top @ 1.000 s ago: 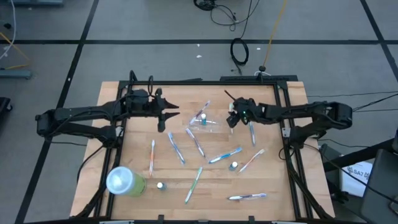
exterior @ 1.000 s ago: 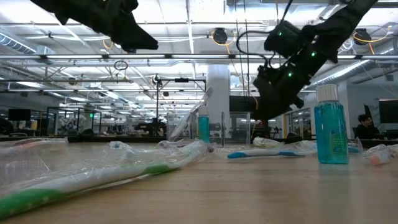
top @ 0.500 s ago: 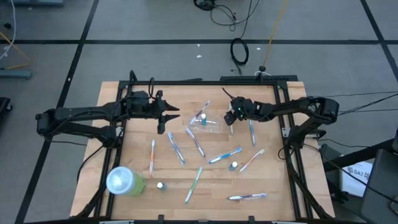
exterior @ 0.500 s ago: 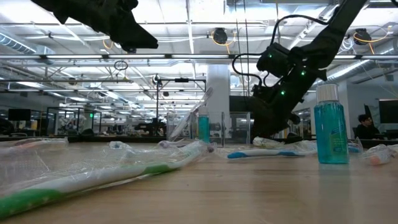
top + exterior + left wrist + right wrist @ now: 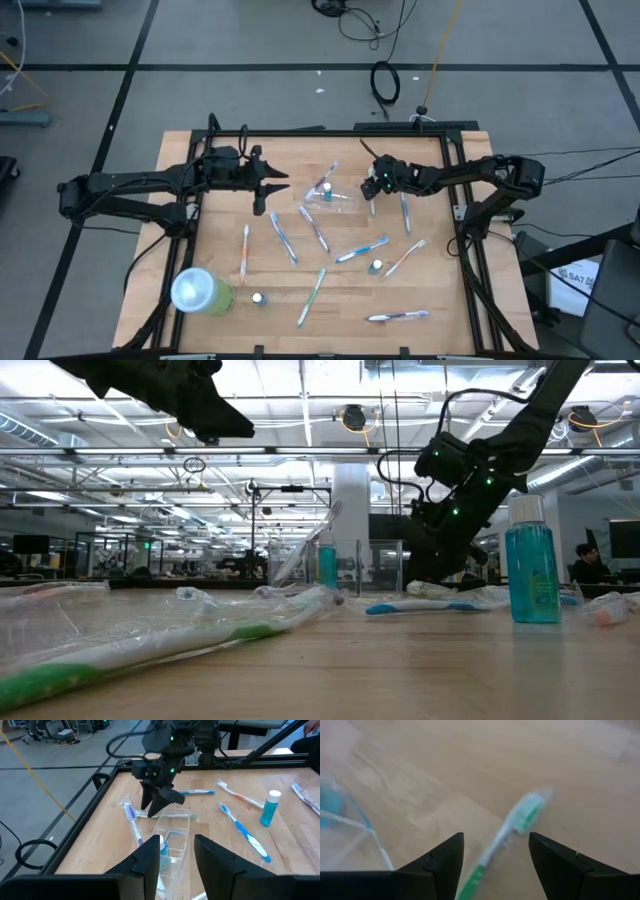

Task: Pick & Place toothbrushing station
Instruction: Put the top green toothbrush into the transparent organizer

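A small clear plastic holder stands at the table's middle far part; it also shows in the left wrist view (image 5: 172,836), with a blue white-capped tube (image 5: 159,847) at it. My right gripper (image 5: 371,193) is open and low over the table just right of the holder. Its fingers stand on either side of a green-and-white toothbrush (image 5: 512,827) that lies flat on the wood, also seen in the left wrist view (image 5: 170,815). I cannot tell if they touch it. My left gripper (image 5: 270,187) is open and empty, raised left of the holder.
Several toothbrushes (image 5: 362,248) lie scattered over the wooden table (image 5: 440,300), with small white-capped tubes (image 5: 376,266) among them. A lime-green tumbler (image 5: 202,292) lies at the near left. A blue tube (image 5: 530,565) stands close in the low view.
My right gripper has gone down toward the table and a little toward the clear holder, still moving over the green toothbrush; its arm has folded at the elbow. Its fingers have stayed open.
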Controlling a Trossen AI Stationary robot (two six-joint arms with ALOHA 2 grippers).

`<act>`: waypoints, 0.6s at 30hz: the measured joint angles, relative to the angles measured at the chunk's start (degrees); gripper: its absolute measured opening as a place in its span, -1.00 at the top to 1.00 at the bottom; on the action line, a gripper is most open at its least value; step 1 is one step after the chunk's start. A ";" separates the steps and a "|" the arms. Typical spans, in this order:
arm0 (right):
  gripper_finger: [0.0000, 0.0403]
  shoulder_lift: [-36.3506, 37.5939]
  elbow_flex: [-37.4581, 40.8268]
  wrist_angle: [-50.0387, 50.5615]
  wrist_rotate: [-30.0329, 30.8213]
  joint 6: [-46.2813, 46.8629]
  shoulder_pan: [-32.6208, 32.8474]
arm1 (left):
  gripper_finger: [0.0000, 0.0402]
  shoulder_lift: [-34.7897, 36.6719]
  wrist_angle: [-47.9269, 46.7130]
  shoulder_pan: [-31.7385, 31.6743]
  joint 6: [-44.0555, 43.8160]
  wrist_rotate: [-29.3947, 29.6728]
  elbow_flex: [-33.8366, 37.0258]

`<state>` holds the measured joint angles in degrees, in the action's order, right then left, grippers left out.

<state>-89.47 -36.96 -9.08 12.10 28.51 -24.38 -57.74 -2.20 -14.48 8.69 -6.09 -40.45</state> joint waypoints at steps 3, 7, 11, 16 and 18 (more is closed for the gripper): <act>-0.06 -1.35 0.01 -0.72 0.07 1.21 0.00 | 0.36 0.00 0.02 0.00 0.00 0.00 0.00; -0.03 -4.55 -0.05 -3.32 0.64 2.37 0.17 | 0.36 0.00 0.77 0.00 0.01 0.00 0.00; 0.01 -7.15 -0.16 -6.38 1.40 1.43 0.15 | 0.36 0.00 0.79 0.00 0.00 0.00 0.00; 0.19 -7.86 -0.16 -6.38 3.92 -0.58 0.50 | 0.36 0.00 0.76 0.00 0.00 0.00 0.00; 0.30 -7.88 -0.16 -6.50 4.58 -0.67 0.46 | 0.36 0.00 0.76 0.00 -0.08 0.00 0.00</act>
<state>-97.35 -37.12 -15.58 16.68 27.84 -23.92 -57.74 -1.43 -14.48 8.61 -6.09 -40.45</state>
